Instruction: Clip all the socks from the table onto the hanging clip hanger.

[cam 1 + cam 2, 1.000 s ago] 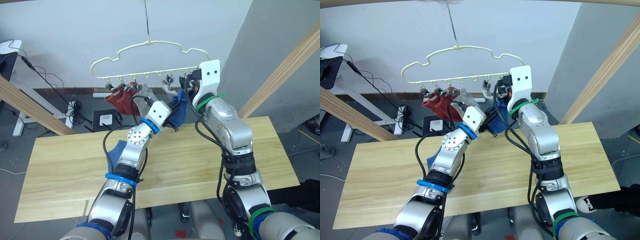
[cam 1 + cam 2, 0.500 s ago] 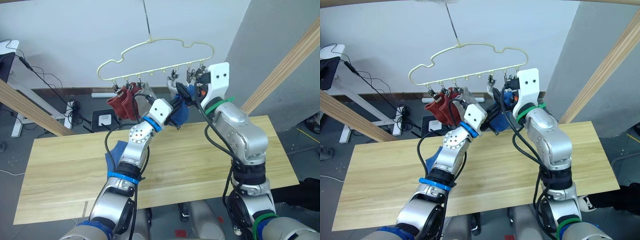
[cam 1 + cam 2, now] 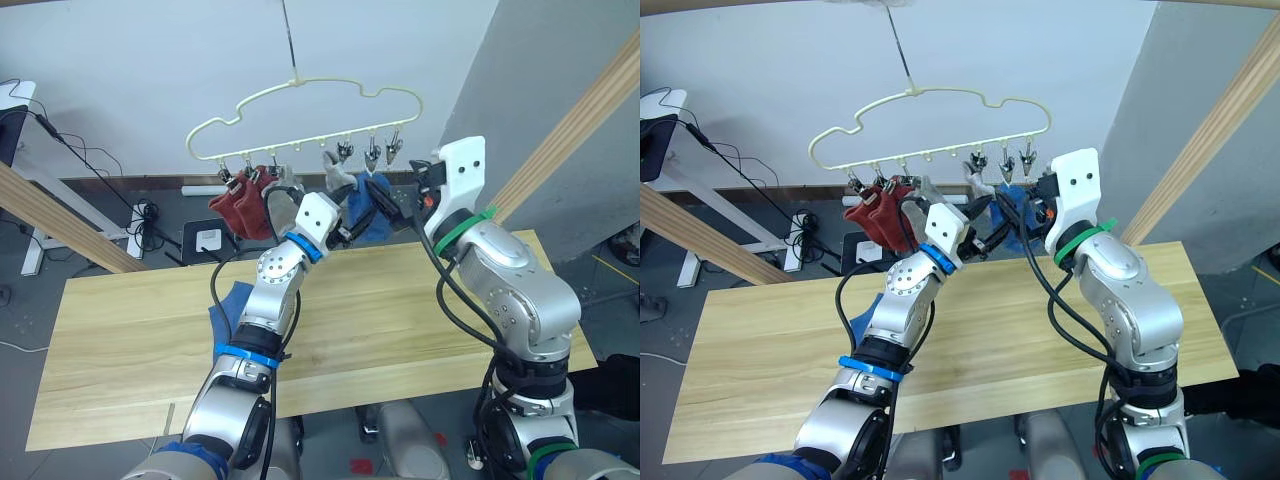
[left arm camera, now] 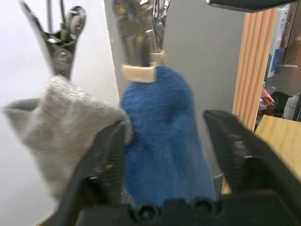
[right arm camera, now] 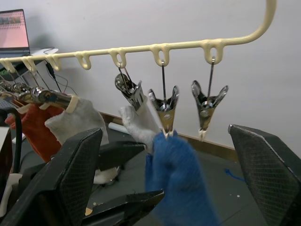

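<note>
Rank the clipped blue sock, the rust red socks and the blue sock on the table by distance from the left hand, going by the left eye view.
1. Clipped blue sock: right at the left hand.
2. Rust red socks: hanging at the clip hanger's left end.
3. Blue sock on the table: lowest, beside the left forearm.

- Soft, even daylight-like brightness across the room; no harsh glare.
- Faint shadows lie on the table (image 3: 120,340) under the arms.
- Left wrist view: close blue sock (image 4: 162,141) and fingers (image 4: 101,165) blurred.

Bare end clip (image 5: 207,104) beside blue sock (image 5: 181,181)
</note>
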